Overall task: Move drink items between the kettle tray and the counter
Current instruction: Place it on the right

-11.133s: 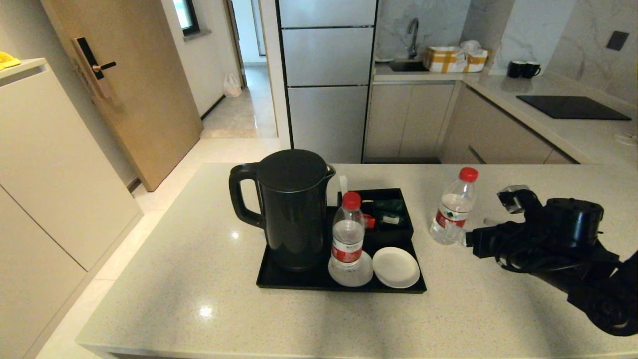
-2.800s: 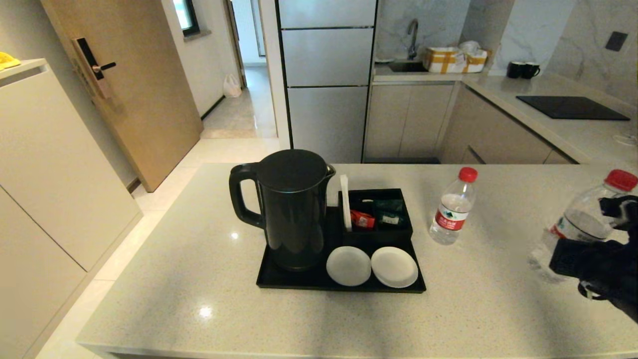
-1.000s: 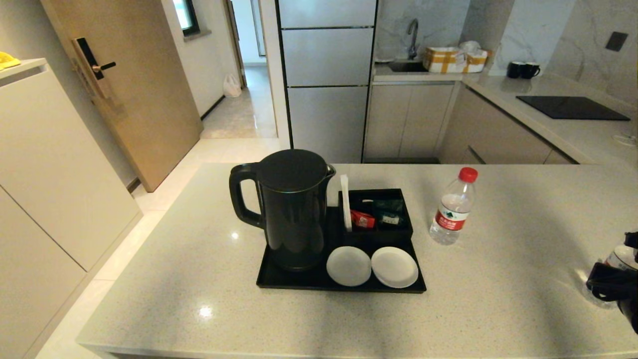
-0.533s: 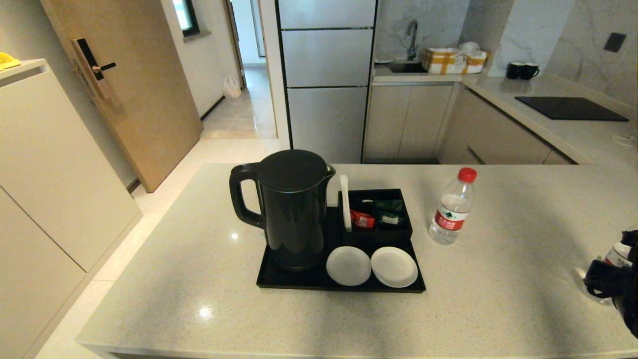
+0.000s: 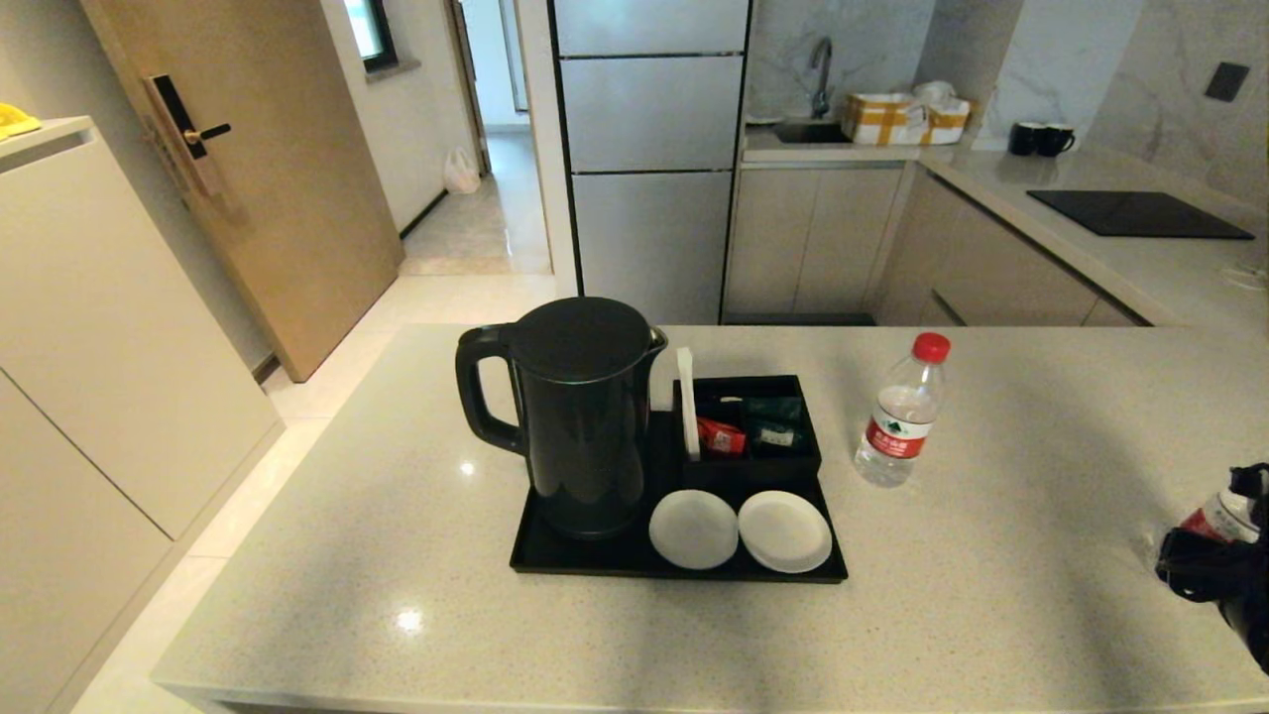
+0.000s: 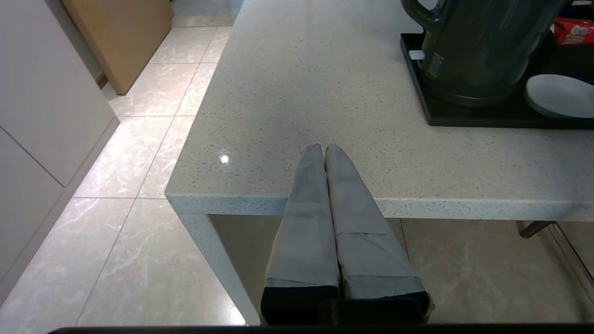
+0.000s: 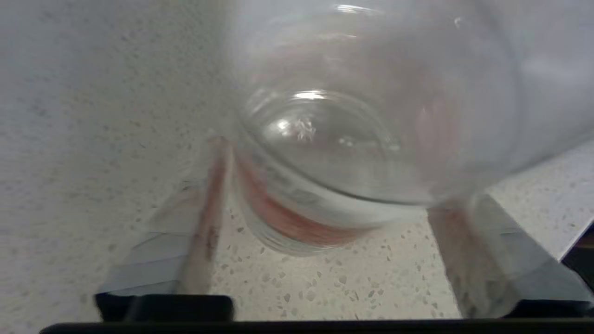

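One clear water bottle (image 5: 902, 416) with a red cap stands upright on the grey speckled counter (image 5: 991, 615), to the right of the black kettle tray (image 5: 555, 557). At the far right edge of the counter my right gripper (image 5: 1205, 570) is opening around the second bottle (image 5: 1221, 518). The right wrist view shows that bottle (image 7: 352, 139) tilted, base low over the stone, with the gripper (image 7: 332, 185) round its label. Both white coasters (image 5: 693, 529) (image 5: 785, 531) are bare. My left gripper (image 6: 324, 147) is shut on nothing, before the counter's near edge; the head view does not show it.
A tall black kettle (image 5: 580, 416) fills the tray's left side. The black compartment box (image 5: 753, 464) behind the coasters holds red and green sachets. The counter's near edge (image 6: 417, 206) drops to a tiled floor. A second worktop with a sink and hob lies far behind.
The second bottle left the left coaster and was carried right, then lowered at the counter's right edge. Over the last second the right gripper and bottle barely shifted.
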Tool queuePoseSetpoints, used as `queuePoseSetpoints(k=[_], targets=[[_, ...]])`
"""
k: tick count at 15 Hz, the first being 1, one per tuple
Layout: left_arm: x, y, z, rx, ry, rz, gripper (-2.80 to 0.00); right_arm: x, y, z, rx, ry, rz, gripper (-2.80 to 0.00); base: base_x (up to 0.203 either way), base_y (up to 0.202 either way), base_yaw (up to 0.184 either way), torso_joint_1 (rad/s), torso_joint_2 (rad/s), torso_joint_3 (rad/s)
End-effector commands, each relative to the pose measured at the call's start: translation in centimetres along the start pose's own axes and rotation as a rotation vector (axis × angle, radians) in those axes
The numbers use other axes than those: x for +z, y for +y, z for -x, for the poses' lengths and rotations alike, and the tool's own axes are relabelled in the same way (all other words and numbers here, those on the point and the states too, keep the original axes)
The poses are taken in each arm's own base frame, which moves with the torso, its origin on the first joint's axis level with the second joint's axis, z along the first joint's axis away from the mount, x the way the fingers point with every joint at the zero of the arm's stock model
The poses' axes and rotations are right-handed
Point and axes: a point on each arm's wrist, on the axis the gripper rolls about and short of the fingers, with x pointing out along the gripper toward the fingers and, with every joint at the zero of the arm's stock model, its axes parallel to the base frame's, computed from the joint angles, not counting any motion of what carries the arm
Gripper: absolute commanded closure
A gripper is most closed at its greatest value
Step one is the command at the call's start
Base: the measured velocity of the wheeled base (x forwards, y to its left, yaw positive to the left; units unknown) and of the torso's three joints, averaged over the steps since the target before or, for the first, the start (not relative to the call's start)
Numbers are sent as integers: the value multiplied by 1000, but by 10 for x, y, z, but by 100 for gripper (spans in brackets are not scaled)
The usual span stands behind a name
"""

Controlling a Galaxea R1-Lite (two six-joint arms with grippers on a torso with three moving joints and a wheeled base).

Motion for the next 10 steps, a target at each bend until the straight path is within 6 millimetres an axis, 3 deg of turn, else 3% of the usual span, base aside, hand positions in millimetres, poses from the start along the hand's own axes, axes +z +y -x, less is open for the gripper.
queuePoseSetpoints(k=[1, 7, 10], targets=[[0, 0, 0, 2, 3, 0, 0, 11, -2, 9, 10, -51, -11, -280, 0, 0, 0, 0, 0, 0], [0, 0, 0, 1, 3, 0, 0, 15, -7, 33, 44, -64, -4, -280, 0, 0, 0, 0, 0, 0], [0, 0, 0, 1, 3, 0, 0, 20, -14, 61, 121, -89, -4, -280, 0, 0, 0, 0, 0, 0]])
